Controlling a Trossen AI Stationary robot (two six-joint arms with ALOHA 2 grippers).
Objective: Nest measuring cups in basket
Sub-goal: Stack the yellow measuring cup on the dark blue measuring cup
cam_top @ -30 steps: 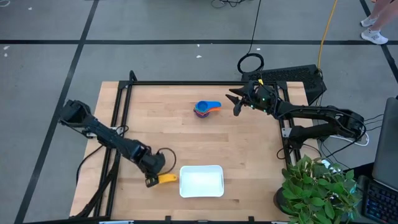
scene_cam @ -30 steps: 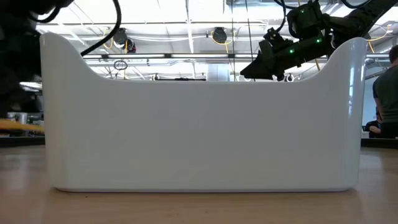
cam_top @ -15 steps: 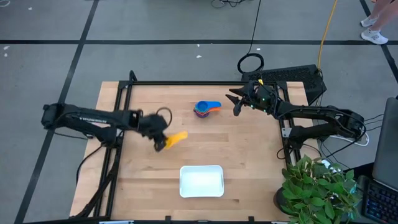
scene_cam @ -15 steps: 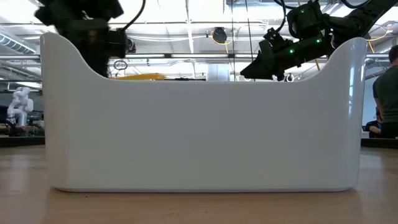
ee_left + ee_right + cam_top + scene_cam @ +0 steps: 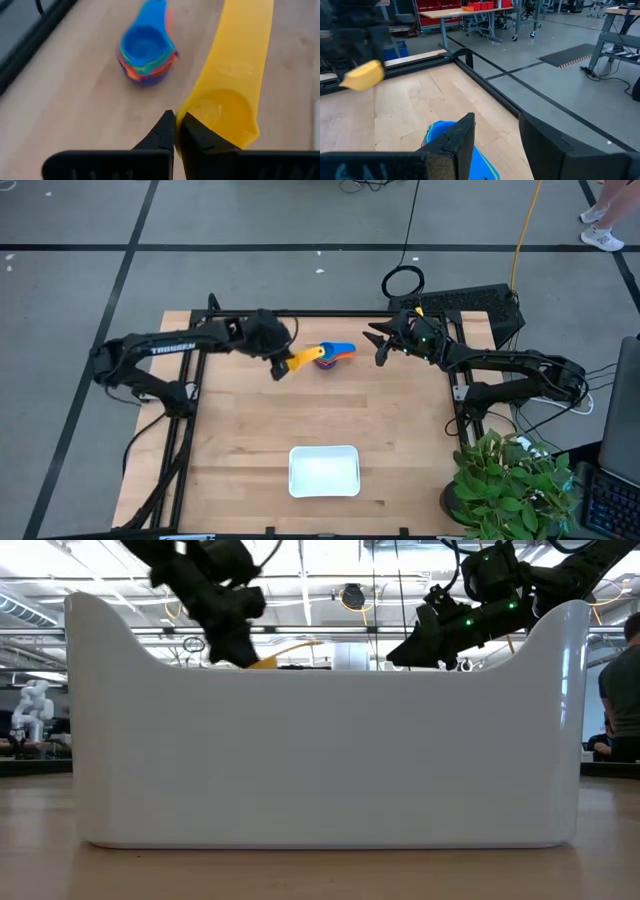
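Observation:
My left gripper (image 5: 277, 364) is shut on the yellow measuring cup (image 5: 303, 358) and hangs just left of a nested stack of cups (image 5: 333, 355) with a blue one on top. The stack rests by its bottom cup on the far middle of the table. In the left wrist view, the yellow cup (image 5: 225, 105) is right in front of the fingers and the stack (image 5: 145, 55) lies beyond. My right gripper (image 5: 378, 348) waits open just right of the stack. The white basket (image 5: 323, 470) sits at the near edge and fills the low view (image 5: 320, 760). My left gripper pinches the wall of the yellow cup's bowl (image 5: 187, 112), on the side away from the handle, apparently one finger inside and one outside. The handle (image 5: 247, 35) points away from the fingers toward the stack. The cup is lifted clear of the table and roughly level.
A black metal frame (image 5: 300, 313) runs along the table's far and side edges. A potted plant (image 5: 510, 485) stands off the near right corner. Bare wood lies between the stack and the basket. The room beyond holds benches and shelving (image 5: 485, 10).
My left gripper has swung from the near edge beside the basket, up and toward the far edge, to just left of the stack. It has carried the yellow cup along, lifted clear of the table. The right arm has kept still.

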